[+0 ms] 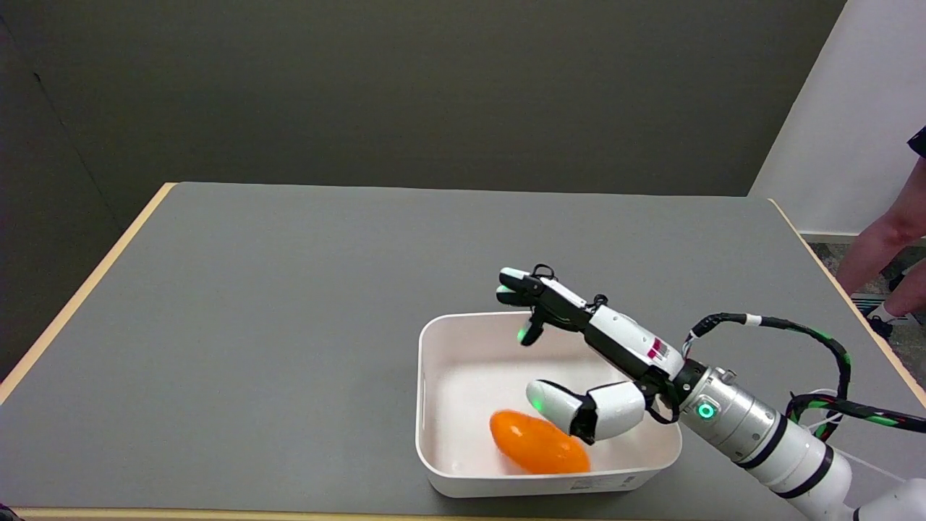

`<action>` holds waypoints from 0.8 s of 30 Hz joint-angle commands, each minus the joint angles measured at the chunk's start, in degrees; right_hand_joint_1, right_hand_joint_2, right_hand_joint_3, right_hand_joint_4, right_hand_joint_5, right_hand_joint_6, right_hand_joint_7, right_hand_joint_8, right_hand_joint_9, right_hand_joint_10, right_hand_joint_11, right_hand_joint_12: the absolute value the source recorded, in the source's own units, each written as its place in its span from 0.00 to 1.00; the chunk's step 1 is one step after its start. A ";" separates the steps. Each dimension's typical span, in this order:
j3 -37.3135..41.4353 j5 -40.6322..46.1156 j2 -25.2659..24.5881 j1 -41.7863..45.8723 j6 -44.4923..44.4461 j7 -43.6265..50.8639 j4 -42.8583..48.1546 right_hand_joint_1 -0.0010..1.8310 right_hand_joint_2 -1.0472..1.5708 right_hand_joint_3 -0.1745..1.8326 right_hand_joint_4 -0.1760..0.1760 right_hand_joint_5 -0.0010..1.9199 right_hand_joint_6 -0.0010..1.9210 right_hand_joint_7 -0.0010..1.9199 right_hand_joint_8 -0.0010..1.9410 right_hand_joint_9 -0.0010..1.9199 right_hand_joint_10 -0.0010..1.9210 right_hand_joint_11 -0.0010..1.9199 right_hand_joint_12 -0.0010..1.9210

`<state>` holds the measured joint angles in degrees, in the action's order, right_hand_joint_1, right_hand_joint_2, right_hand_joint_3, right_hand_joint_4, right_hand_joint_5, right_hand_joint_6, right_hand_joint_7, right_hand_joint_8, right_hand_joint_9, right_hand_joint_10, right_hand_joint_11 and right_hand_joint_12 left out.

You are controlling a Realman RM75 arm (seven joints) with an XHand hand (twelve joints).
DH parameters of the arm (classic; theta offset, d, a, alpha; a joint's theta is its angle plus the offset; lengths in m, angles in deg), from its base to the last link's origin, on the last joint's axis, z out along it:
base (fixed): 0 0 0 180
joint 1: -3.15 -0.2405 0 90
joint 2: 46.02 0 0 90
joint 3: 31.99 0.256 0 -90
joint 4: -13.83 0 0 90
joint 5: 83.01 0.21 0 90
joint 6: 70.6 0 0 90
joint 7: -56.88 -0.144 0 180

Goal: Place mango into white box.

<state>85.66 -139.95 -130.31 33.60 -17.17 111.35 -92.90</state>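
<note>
Nearest the camera runs the front edge of the grey bench, the largest thing in view; close to that edge, right of centre, stands the white box, shallow and open-topped; over its right side hangs the right hand, reaching in from the lower right; smallest is the mango, lying on its side on the box floor toward the near wall. Its skin looks smooth and glossy, so I judge it slippery, fairly light and firm enough to bear a squeeze, rounded enough to roll; the sensible hold would be across its thick middle, thumb on one flank and fingers on the other. The fingers are spread wide and hold nothing, stretched above the far wall; the thumb sits just above the mango's right end, whether touching I cannot tell.
</note>
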 commanded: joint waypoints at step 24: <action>7.78 11.80 12.43 -22.61 -31.31 24.80 3.76 0.33 0.62 0.52 0.37 0.06 0.18 0.05 0.16 0.00 0.39 0.03 0.69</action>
<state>87.78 -136.89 -127.74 26.36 -30.10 120.46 -94.75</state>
